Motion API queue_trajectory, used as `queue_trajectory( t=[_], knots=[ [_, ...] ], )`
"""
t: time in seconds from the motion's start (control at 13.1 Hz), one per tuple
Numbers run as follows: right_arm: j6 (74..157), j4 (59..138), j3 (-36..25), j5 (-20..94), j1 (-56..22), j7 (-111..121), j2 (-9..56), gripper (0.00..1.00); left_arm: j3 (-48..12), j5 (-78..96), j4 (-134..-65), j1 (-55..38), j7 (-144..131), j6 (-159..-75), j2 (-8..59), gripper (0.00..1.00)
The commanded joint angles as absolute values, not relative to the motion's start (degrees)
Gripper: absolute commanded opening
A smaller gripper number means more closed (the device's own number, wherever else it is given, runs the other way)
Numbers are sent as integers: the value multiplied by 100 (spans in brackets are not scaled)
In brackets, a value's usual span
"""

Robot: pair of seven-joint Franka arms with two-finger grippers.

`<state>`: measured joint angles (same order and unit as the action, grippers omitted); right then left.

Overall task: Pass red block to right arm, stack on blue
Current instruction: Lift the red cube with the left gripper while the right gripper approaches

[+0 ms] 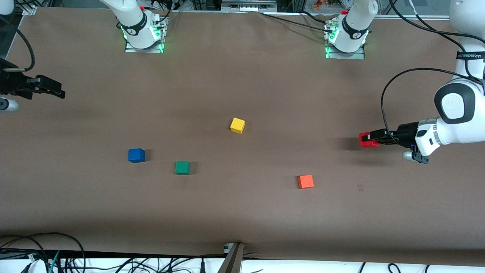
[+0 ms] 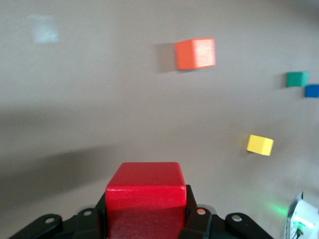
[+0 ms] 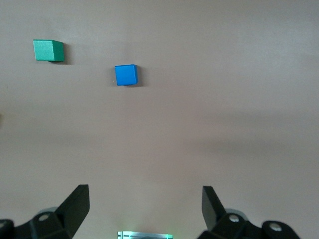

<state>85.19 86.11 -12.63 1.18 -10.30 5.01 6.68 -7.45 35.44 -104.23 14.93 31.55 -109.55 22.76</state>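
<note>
Gripping the red block (image 1: 368, 140) between its fingers, the left claw (image 1: 373, 138) hangs above the brown worktop (image 1: 242, 212) at the left arm's end, its fingers slanting down toward the middle. The cube sits square in the grip, with no long axis of its own, and the left wrist view shows its top face and one side face (image 2: 144, 198) bare between the black fingers. A dark shadow lies on the worktop close by the block.

Outward from that claw, the orange cube (image 1: 305, 181) is the closest thing on the surface, nearer to the front camera. The yellow cube (image 1: 237, 125) lies toward the middle. The green cube (image 1: 182, 167) comes next, and the blue cube (image 1: 136, 155) rests just beside it, toward the right arm's end.

The right claw (image 1: 57, 91) waits above the worktop's edge at the right arm's end, fingers spread wide and holding nothing; its wrist view looks down on the blue cube (image 3: 125, 74) and the green one (image 3: 48, 50).

Cables trail along the worktop's edges, and green lights glow at both arm bases.
</note>
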Motion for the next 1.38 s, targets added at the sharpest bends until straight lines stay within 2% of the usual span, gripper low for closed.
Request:
queue_trajectory(
  t=[0.0, 0.23, 0.54, 0.84, 0.92, 1.07, 1.3],
  knots=[
    [8499, 8543, -1239, 140, -1151, 501, 896, 100, -1079, 3709, -10275, 1529, 3892, -10758, 2268, 18],
    [8499, 8543, -1230, 149, -1335, 536, 1010, 100, -1441, 4084, -10257, 1512, 4734, -10661, 2320, 19],
    [8516, 8543, -1195, 367, -1661, 554, 1274, 100, -1582, 4877, -10055, 1345, 6799, -10661, 2549, 15],
    [8534, 8534, -1222, 2483, -1582, 562, 1809, 100, -2257, 5842, -9967, 1301, 7154, -10714, 2558, 11],
    [8534, 8534, -1230, 3062, -1573, 580, 1985, 100, -2389, 5914, -9741, 1240, 7267, -10749, 2558, 9],
    [8543, 8543, -1230, 4213, -1521, 624, 2336, 100, -2399, 5959, -9309, 942, 7933, -10784, 2680, 7],
    [8578, 8578, -1222, 5761, -1529, 694, 2697, 100, -2408, 6431, -9246, 529, 9119, -11214, 2760, 3]
  ],
)
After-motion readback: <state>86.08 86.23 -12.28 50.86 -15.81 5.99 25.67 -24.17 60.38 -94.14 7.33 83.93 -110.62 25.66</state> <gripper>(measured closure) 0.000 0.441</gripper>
